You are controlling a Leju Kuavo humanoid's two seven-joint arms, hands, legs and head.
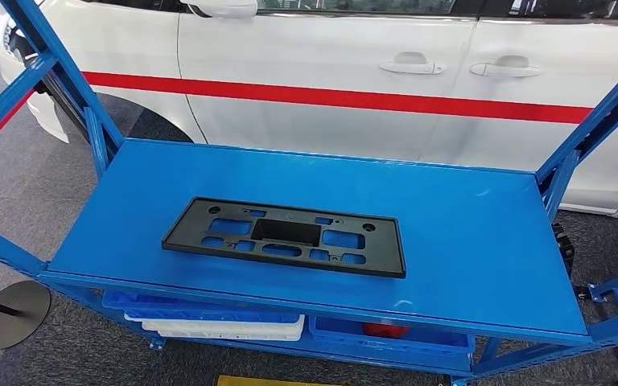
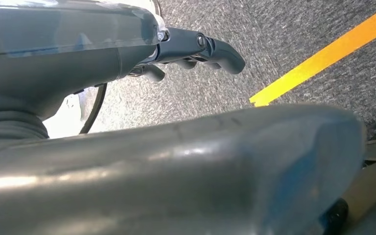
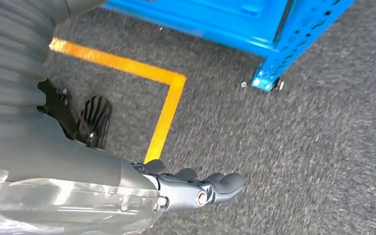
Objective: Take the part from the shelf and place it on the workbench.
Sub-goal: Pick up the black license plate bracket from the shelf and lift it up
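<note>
- Both arms hang low by the robot's sides, over the grey carpet [image 3: 298,161] with its yellow tape line [image 3: 166,117].
- Left hand [image 2: 196,51] holds nothing; its dark fingers [image 2: 223,54] lie loosely together, a little bent.
- Right hand [image 3: 196,188] holds nothing too; its fingers [image 3: 227,183] are lightly curled, side by side.
- Up ahead is the blue shelf [image 1: 483,241], and its flat top sits close in front of the robot.
- On that top lies the part [image 1: 286,237], a flat black plate with many holes in it. It lies flat, a bit left of the middle and closer to the near edge.
- Under the top, blue and white trays [image 1: 217,322] sit on a lower level.
- Behind the shelf stands a white car [image 1: 330,72] with a red stripe.
- I think the job has not started yet, because no hand is near the part.
- To do it well, I would lift both hands up over the near edge and take the part at its two short ends.
- A thin flat plate is hard to pinch, so the fingers should slip under an edge or hook into a hole.
- Keep it level while lifting, so it does not tip and slide off.
</note>
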